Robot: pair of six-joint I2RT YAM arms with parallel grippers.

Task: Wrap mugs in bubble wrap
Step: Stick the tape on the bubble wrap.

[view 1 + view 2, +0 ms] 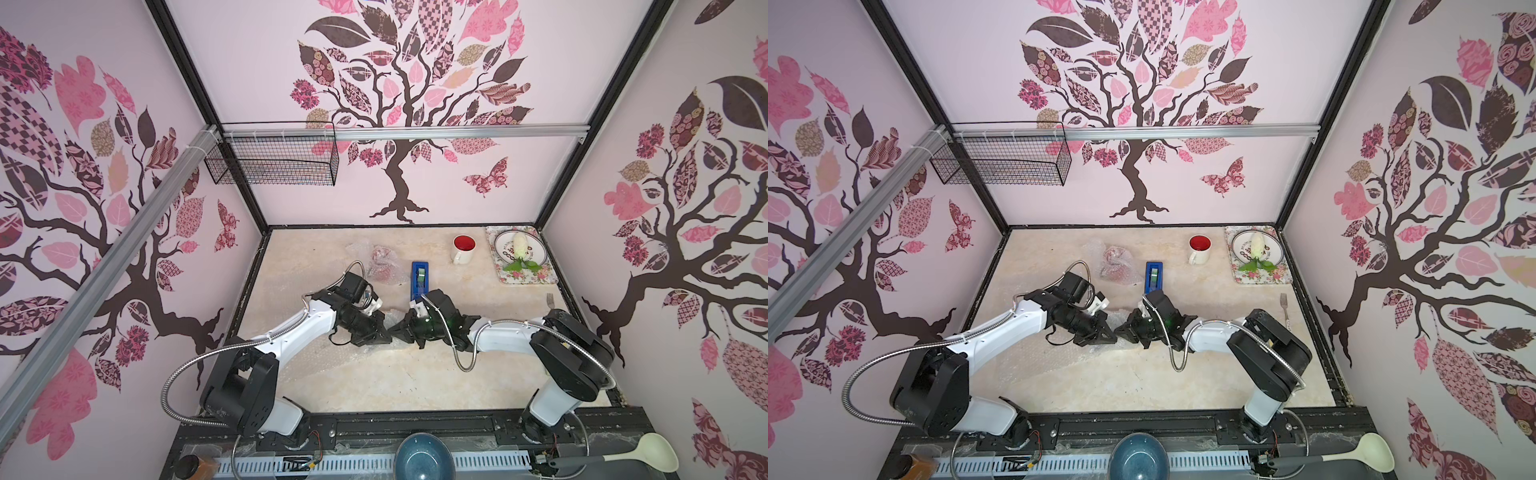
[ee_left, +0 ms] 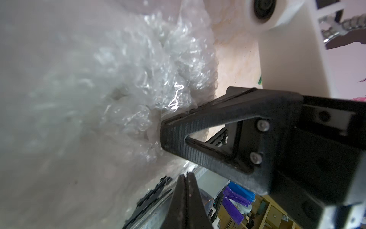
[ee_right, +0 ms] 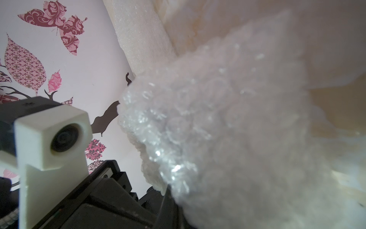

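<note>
The step in hand is judged to be the gathering of the bubble wrap into a closed bunch. It is best done with both pulls kept level and gentle, so that the thin film is drawn snug rather than torn, and with the arms kept short of the tape dispenser, which lies just beyond them at 1 o'clock. With the far wall taken as 12 o'clock in both top views, the crumpled bunch is found near the middle of the table. It is met by the left gripper at its 9 o'clock side and by the right gripper at its 3 o'clock side, tip almost to tip, and a flatter part of the sheet is spread toward 7 o'clock. The right gripper's fingers are seen pressed together with a fold of film nipped in the seam. The left gripper's fingers are likewise fully closed, with wrap at their tip, though whether film is caught there cannot be told. No mug is enclosed in the bunch. The red mug, already swathed, is set at 12 o'clock, and the white mug, bare, between 1 and 2 o'clock, well apart from both grippers.
</note>
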